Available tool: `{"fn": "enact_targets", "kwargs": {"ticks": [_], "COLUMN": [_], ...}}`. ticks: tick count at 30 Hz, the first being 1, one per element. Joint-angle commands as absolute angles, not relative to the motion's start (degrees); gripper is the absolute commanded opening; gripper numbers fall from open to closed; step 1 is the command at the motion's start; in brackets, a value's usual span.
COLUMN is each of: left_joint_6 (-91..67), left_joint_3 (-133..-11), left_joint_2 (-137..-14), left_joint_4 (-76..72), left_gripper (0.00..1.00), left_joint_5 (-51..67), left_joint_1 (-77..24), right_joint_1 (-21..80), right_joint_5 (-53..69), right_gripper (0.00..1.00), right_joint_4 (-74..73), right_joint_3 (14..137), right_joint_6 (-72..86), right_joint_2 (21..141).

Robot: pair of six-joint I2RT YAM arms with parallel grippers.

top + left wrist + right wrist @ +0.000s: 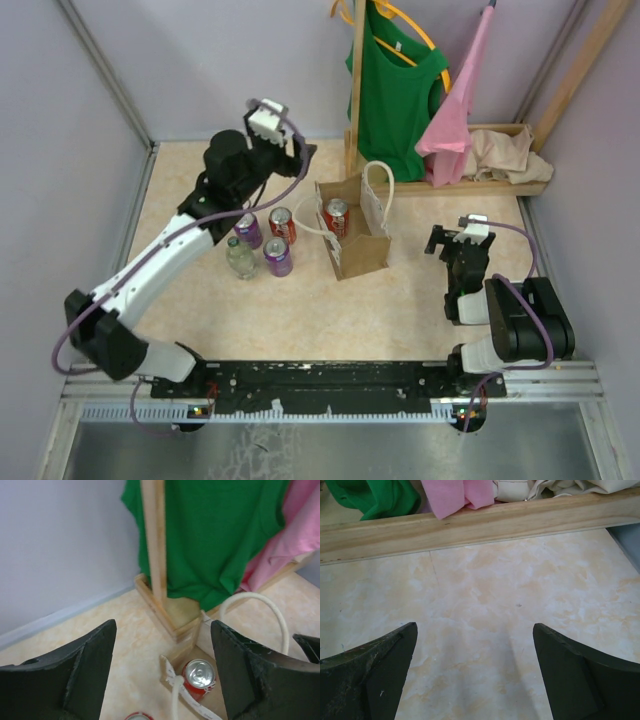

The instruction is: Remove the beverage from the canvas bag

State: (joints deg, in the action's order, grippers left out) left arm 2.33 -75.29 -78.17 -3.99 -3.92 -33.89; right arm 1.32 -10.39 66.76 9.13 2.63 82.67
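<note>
The tan canvas bag [358,240] with cream rope handles stands mid-table, and a red can [337,214] stands upright inside it. In the left wrist view the red can [200,677] shows low between the fingers, inside the bag [220,650], with a rope handle [260,605] arching behind. My left gripper [290,150] is open and empty, raised behind and to the left of the bag. My right gripper [455,245] is open and empty, to the right of the bag, over bare table.
Left of the bag stand a red can [282,224], two purple cans [277,256] and a clear bottle [240,258]. A wooden rack [355,90] with a green shirt [400,90] and a pink garment [455,120] stands behind, with a beige cloth heap [505,155] on its base.
</note>
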Motion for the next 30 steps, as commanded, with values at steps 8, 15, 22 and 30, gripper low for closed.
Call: {"fn": "enact_targets", "kwargs": {"ticks": [8,15,22,30], "left_joint_6": [9.13,8.38,7.66,8.51], "left_joint_3": [-98.37,-104.96,-104.0,-104.04], "left_joint_2": [-102.17,-108.44,-109.47,-111.74], "left_joint_4": [13.77,22.91,26.48,32.29], "left_gripper": [0.82,0.87,0.87,0.87], "left_joint_5": [10.05,8.36,5.42,4.37], "left_joint_1": [-39.11,-39.79,-40.87,-40.96], "right_joint_1": [1.22,1.2,1.23,1.22], "right_joint_5": [-10.55,-10.51,-10.47,-10.5], "right_gripper": [0.99,0.99,0.99,0.99], "right_joint_4": [69.61,69.61,69.61,69.61], "right_joint_3": [10.37,10.37,10.37,10.37], "right_joint_6": [2.72,2.71,2.71,2.7], "right_joint_2": [82.62,82.62,82.62,82.62]}}
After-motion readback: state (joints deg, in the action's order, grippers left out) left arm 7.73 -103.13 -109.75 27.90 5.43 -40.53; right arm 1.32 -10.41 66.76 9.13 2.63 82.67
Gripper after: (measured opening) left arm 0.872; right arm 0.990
